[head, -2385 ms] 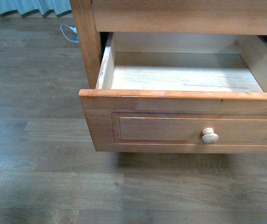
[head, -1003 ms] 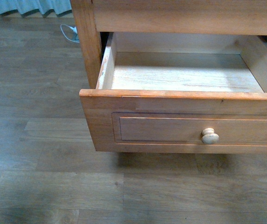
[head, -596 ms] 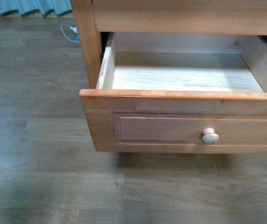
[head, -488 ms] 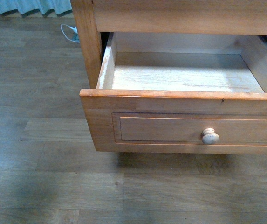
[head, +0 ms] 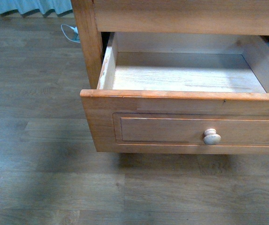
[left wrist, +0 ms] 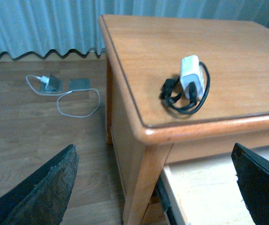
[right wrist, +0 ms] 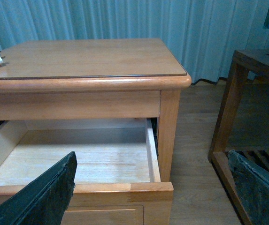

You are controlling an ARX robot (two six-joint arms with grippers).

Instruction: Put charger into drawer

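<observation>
Front view: the honey-brown wooden drawer (head: 172, 94) with a round pale knob (head: 211, 136) stands pulled out, bare pale wood inside. Left wrist view: the left tool (left wrist: 154, 154), rough dark fingers (left wrist: 49, 187) spread wide, faces the smooth worktop (left wrist: 247, 56), where the white rectangular charger (left wrist: 191, 75) with looped black cable (left wrist: 170, 90) lies near the left front edge. Right wrist view: the right tool (right wrist: 151, 161), also released, faces the open drawer.

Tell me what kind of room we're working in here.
Probably a home-style room, perhaps a bedroom: a wooden bedside table with its drawer open, a wood-plank floor, and pale blue curtains hanging down to the floor behind.
</observation>
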